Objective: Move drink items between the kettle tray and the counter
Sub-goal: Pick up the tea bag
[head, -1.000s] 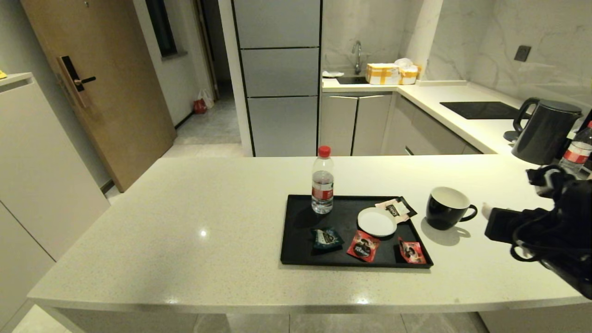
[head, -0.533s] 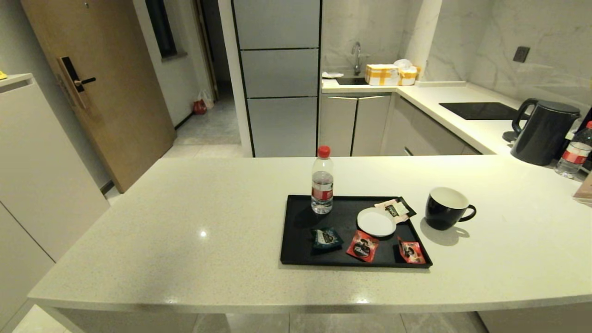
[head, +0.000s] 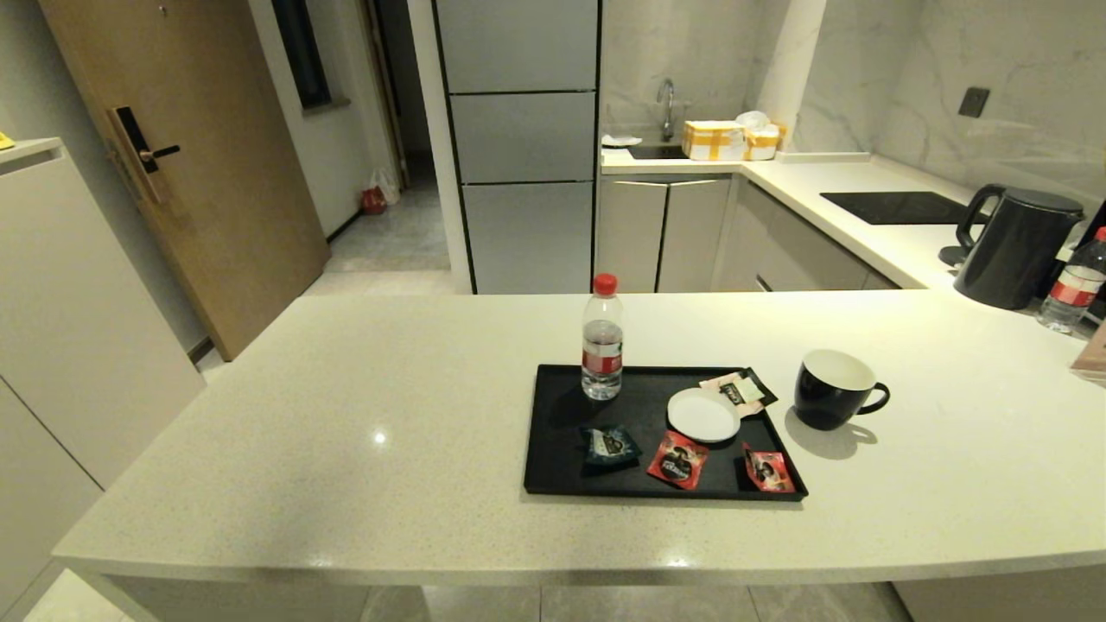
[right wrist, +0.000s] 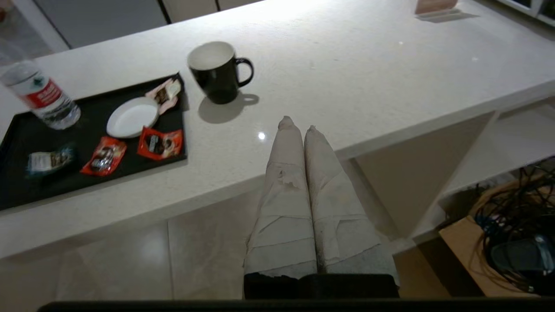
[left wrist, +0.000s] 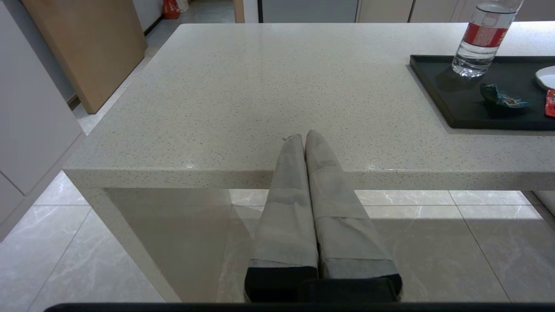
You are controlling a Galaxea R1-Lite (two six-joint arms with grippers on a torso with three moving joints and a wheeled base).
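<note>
The black mug (head: 833,389) (right wrist: 218,71) stands upright on the off-white counter (head: 389,415), just right of the black tray (head: 553,458) (right wrist: 26,134), handle to the right. The dark teal sachet (head: 609,445) (left wrist: 503,96) (right wrist: 45,160) lies on the tray's near left part. Neither arm shows in the head view. My left gripper (left wrist: 303,135) is shut and empty, held back at the counter's near edge, left of the tray. My right gripper (right wrist: 297,123) is shut and empty, over the near edge, in front of the mug.
On the tray stand a red-capped water bottle (head: 602,337), a white saucer (head: 703,415), two red sachets (head: 678,460) (head: 769,469) and a pale packet (head: 739,389). A black kettle (head: 1015,246) and a second bottle (head: 1076,281) stand far right. A cooktop (head: 899,206) lies behind.
The right arm, one second ago reaching in at the right beside the mug, has pulled back out of the head view. The mug and tray items have not moved.
</note>
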